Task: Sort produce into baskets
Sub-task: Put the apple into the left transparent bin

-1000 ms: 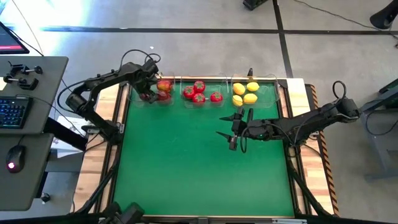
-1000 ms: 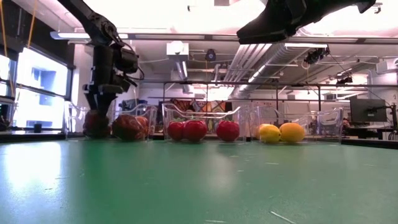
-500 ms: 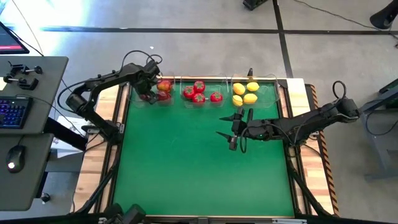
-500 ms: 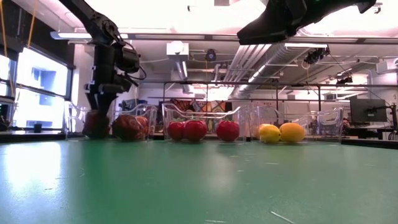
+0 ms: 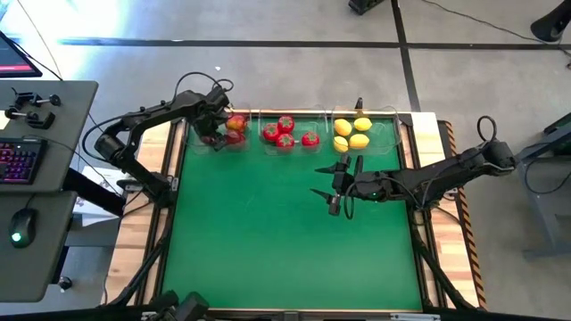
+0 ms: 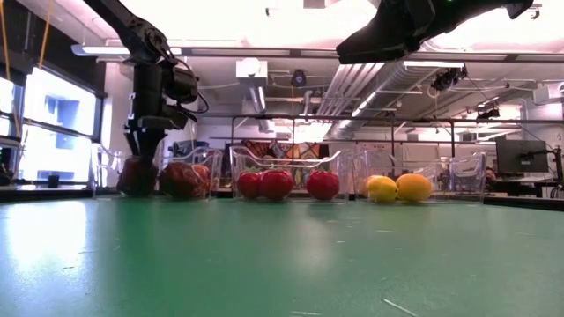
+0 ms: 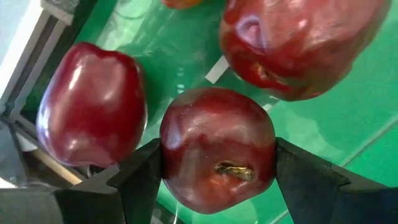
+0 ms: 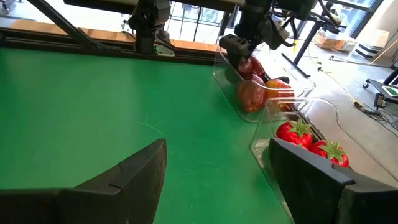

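Between left fingers point(image 7: 143, 177), dark red apple point(image 7: 217, 149)

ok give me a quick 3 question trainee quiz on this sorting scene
1. True or false: the left end effector is shut on a dark red apple inside the leftmost bin.
2. Which bin holds the lemons? A) left B) middle C) right
3. Fill in: the right end effector hangs open above the green ____.

Key: 1 true; 2 C; 3 mat.
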### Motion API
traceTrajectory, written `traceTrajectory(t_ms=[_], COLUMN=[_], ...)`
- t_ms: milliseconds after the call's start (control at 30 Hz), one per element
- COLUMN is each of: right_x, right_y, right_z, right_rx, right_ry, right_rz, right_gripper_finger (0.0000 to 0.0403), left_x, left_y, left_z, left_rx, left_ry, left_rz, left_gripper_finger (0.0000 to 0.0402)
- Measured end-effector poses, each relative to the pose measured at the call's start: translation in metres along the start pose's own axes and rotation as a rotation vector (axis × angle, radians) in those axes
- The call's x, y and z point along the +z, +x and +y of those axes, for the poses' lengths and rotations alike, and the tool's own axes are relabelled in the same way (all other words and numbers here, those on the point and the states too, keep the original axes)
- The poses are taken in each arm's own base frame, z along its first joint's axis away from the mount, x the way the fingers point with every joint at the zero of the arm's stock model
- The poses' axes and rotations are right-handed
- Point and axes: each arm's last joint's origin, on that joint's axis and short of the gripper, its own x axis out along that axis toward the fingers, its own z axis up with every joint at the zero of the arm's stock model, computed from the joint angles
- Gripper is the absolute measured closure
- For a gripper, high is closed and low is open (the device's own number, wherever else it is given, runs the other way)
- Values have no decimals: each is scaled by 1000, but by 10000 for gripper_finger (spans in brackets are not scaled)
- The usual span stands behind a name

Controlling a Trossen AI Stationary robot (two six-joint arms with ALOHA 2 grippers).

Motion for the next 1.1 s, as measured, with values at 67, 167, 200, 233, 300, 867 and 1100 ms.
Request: traceTrajectory(t_ms=[67, 167, 200, 233, 300, 867, 1100], right_x=[0, 0, 0, 0, 0, 0, 0], right_y=[0, 0, 0, 0, 0, 0, 0], right_z=[0, 0, 0, 0, 0, 0, 0], right_rx=[0, 0, 0, 0, 0, 0, 0], right_ry=[0, 0, 0, 0, 0, -1, 14], right_rz=[0, 0, 0, 0, 0, 3, 3], right_gripper_finger=[130, 130, 130, 130, 130, 130, 130], left_x=[0, 1, 1, 1, 0, 1, 3], left_y=[0, 0, 0, 0, 0, -1, -2], left_z=[0, 1, 1, 2, 2, 0, -9], left_rx=[-4, 29, 41, 53, 60, 104, 160], left_ry=[14, 6, -1, -3, -9, -29, 8], left_rz=[-4, -3, -1, 2, 4, 10, 2], left_gripper_finger=[139, 139, 139, 139, 139, 139, 139])
